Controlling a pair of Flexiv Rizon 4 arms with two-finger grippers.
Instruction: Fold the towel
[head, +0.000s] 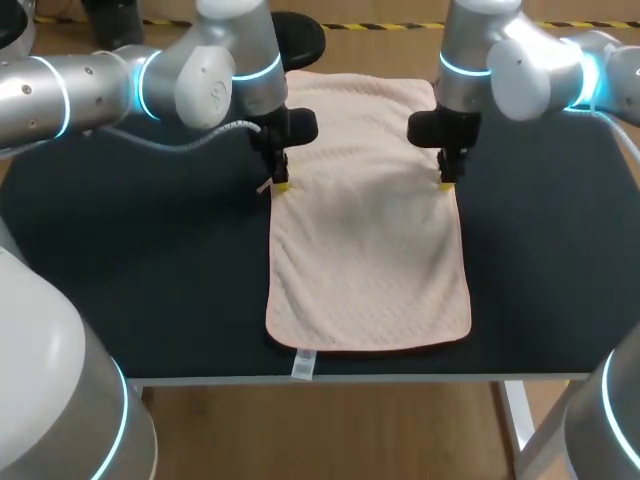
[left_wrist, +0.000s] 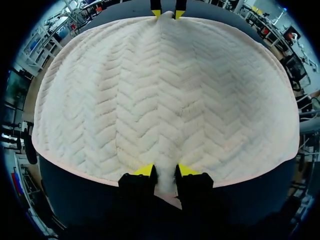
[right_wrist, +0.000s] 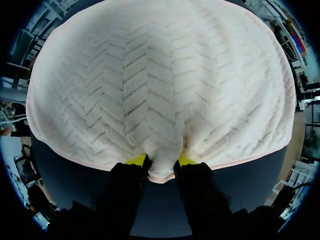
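- While the towel (head: 370, 230) lies spread lengthwise on the dark table (head: 150, 290), my left pincer (head: 281, 184) pinches a ridge of its left edge;
- my right pincer (head: 447, 180) pinches the opposite edge, straight across;
- cloth bunches between each pair of yellow tips.

Towel (head: 370, 250) far corners hidden behind left arm (head: 215, 70), right arm (head: 490, 60), tag (head: 303, 364) seemingly blurred

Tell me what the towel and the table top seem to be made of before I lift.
Towel: soft, matte, pale pinkish cloth, likely cotton or microfibre; a raised chevron pile and a puckered ridge where it is pinched show it. Table top: dark, matte surface, possibly a mat or cover.
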